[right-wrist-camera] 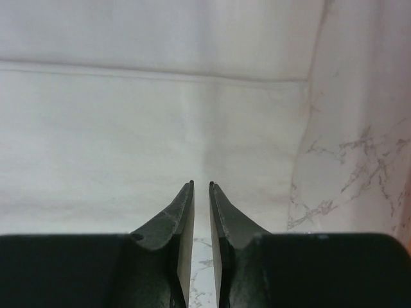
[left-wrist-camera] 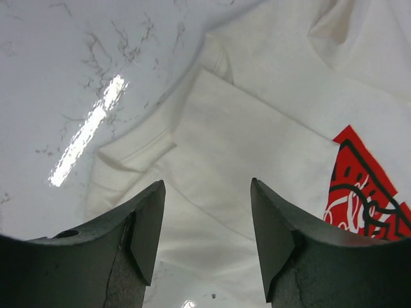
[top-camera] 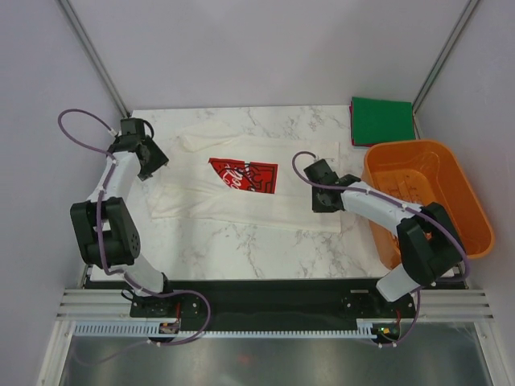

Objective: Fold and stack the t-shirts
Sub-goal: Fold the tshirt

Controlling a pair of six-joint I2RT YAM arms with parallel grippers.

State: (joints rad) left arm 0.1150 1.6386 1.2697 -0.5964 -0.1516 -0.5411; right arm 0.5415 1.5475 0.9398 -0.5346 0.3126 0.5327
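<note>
The white t-shirt (top-camera: 201, 197) with a red rectangular print (top-camera: 244, 175) lies spread on the marble table. My left gripper (top-camera: 153, 159) is open over the shirt's left edge. In the left wrist view it (left-wrist-camera: 207, 183) hovers above a folded sleeve of the white t-shirt (left-wrist-camera: 237, 135), and the red print (left-wrist-camera: 359, 186) shows at the right. My right gripper (top-camera: 320, 193) is at the shirt's right edge. In the right wrist view it (right-wrist-camera: 200, 184) is shut with only a thin slit, empty, just above the white cloth (right-wrist-camera: 128, 128). The dark green t-shirt (top-camera: 382, 119) lies folded square at the back right corner.
An orange slatted basket (top-camera: 418, 149) stands at the table's right side, close beside my right arm. Bare marble table (top-camera: 241, 245) lies in front of the shirt. Metal frame posts stand at the back corners.
</note>
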